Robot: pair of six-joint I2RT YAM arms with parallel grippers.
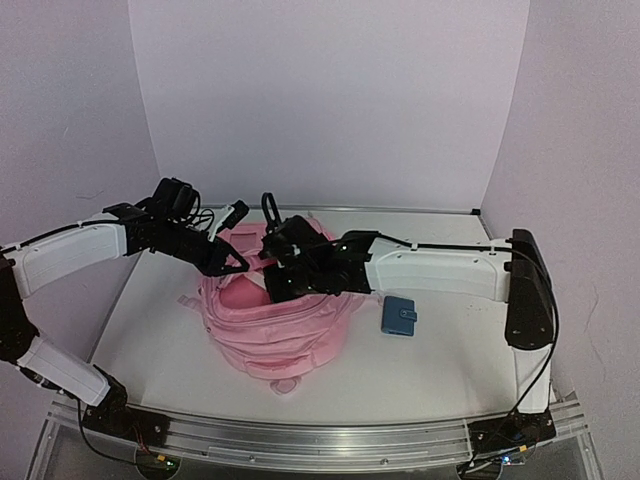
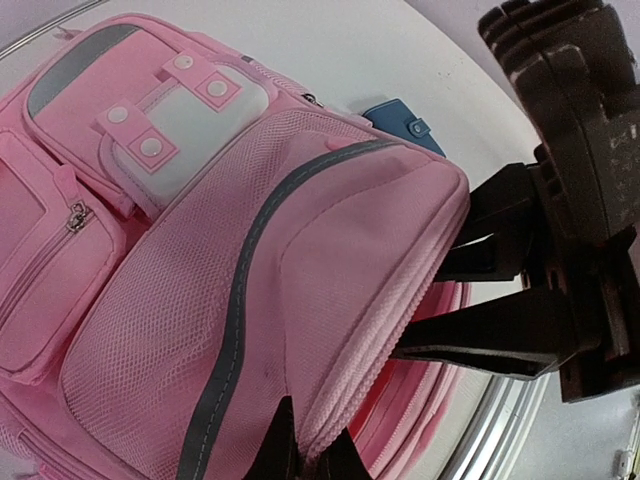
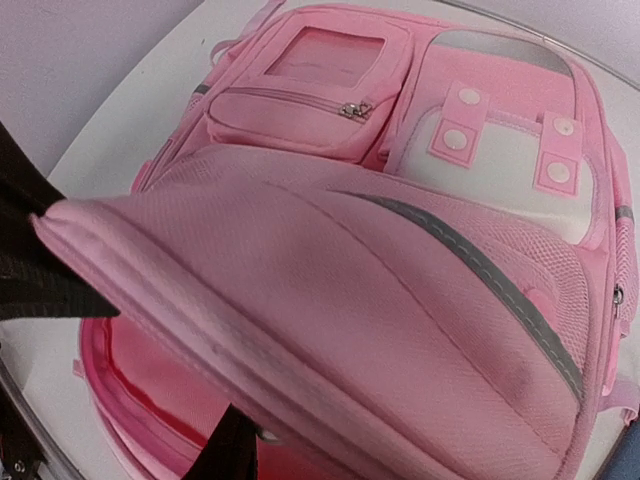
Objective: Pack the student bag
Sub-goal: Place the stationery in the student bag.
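Note:
The student bag (image 1: pixel 285 330) lies flat in the middle of the table, its main compartment gaping toward the front and showing a red-pink lining (image 3: pixel 150 380). My left gripper (image 2: pixel 312 462) is shut on the zip edge of the bag's top flap (image 2: pixel 330 250) and holds it lifted. My right gripper (image 1: pixel 272 272) reaches under the same flap edge a little further along, with one finger (image 3: pixel 225 450) showing and the other hidden by the fabric. In the left wrist view the right gripper's fingers (image 2: pixel 470 340) both go in under that edge. The front pockets (image 3: pixel 300 90) stay zipped.
A small blue pouch (image 1: pixel 399 315) lies on the table just right of the bag, also seen past the bag (image 2: pixel 400 118). White walls enclose the table on three sides. A metal rail (image 1: pixel 300 440) runs along the near edge.

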